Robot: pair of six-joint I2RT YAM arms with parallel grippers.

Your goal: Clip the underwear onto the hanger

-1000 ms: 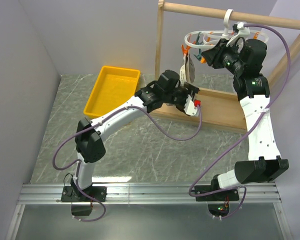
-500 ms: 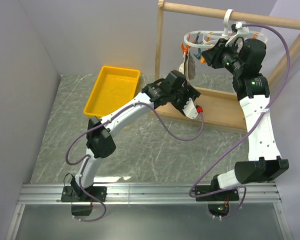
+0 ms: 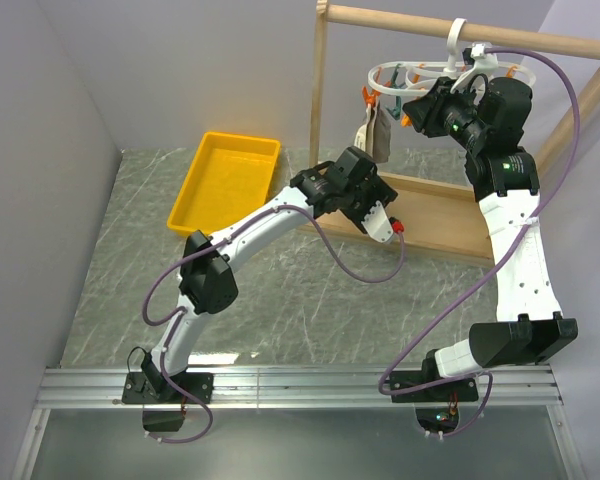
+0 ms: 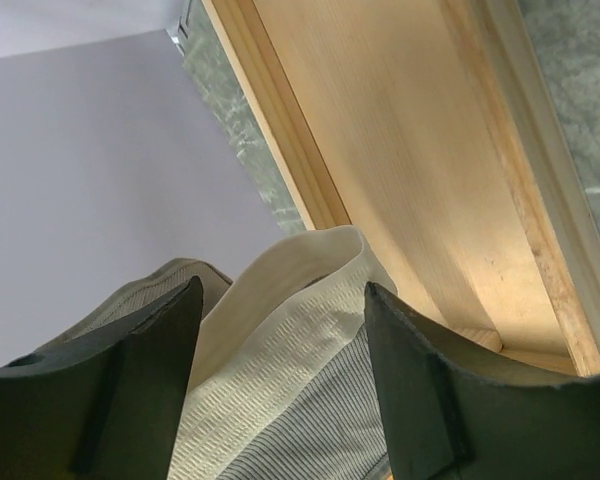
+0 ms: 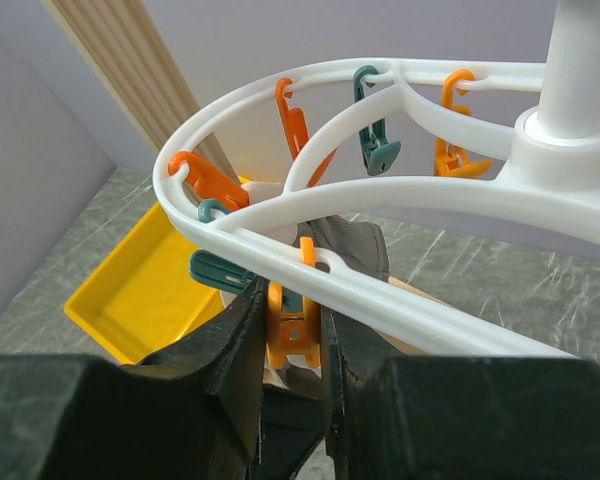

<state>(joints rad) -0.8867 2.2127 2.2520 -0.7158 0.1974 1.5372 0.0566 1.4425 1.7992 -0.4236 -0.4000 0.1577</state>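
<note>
The white ring hanger (image 3: 412, 72) hangs by its hook from the rack's top bar, with orange and teal clothespins around it. The grey underwear (image 3: 377, 135) dangles from its left side. My right gripper (image 3: 417, 108) is up at the ring, shut on an orange clothespin (image 5: 296, 318) under the rim (image 5: 400, 305); dark fabric (image 5: 355, 245) shows just behind it. My left gripper (image 3: 378, 200) sits below the underwear, jaws wide open. In the left wrist view the beige waistband (image 4: 280, 350) lies between the open fingers (image 4: 282, 290), not squeezed.
The wooden rack frame (image 3: 320, 110) and its base board (image 3: 440, 215) stand at the back right; the board (image 4: 410, 170) is close to my left gripper. A yellow tray (image 3: 225, 180) lies at the back left, also in the right wrist view (image 5: 130, 290). Grey walls stand left and behind.
My left arm's elbow has swung right and its wrist has turned under the underwear. The right gripper has stayed at the hanger.
</note>
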